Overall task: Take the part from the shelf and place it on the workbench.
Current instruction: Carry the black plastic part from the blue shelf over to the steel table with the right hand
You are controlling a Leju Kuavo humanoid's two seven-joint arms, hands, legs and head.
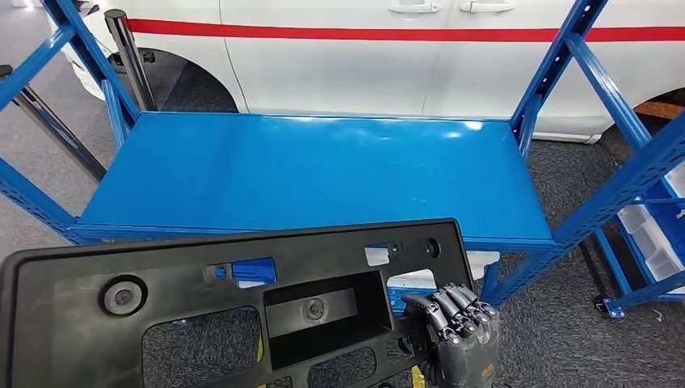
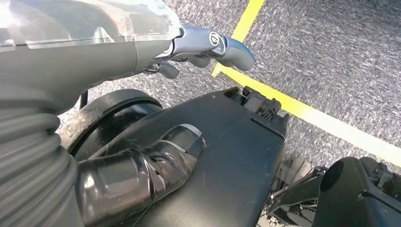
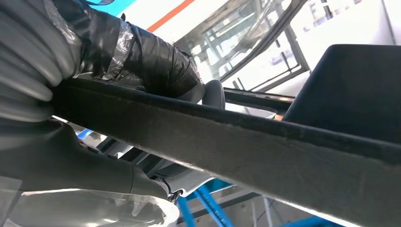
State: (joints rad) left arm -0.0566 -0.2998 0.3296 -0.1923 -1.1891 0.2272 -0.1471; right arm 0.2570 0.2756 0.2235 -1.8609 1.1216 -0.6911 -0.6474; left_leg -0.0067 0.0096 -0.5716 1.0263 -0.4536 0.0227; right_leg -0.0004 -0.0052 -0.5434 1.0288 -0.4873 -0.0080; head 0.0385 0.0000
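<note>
Right hand (image 1: 459, 331) gripping large black moulded plastic panel (image 1: 161, 291) at its edge — left hand (image 2: 142, 165) open, off it — before blue metal shelf (image 1: 307, 174).

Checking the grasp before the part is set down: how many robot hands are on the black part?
1. The right hand grips the black part at its lower right edge in the head view. The left hand hangs open off the part in the left wrist view.
</note>
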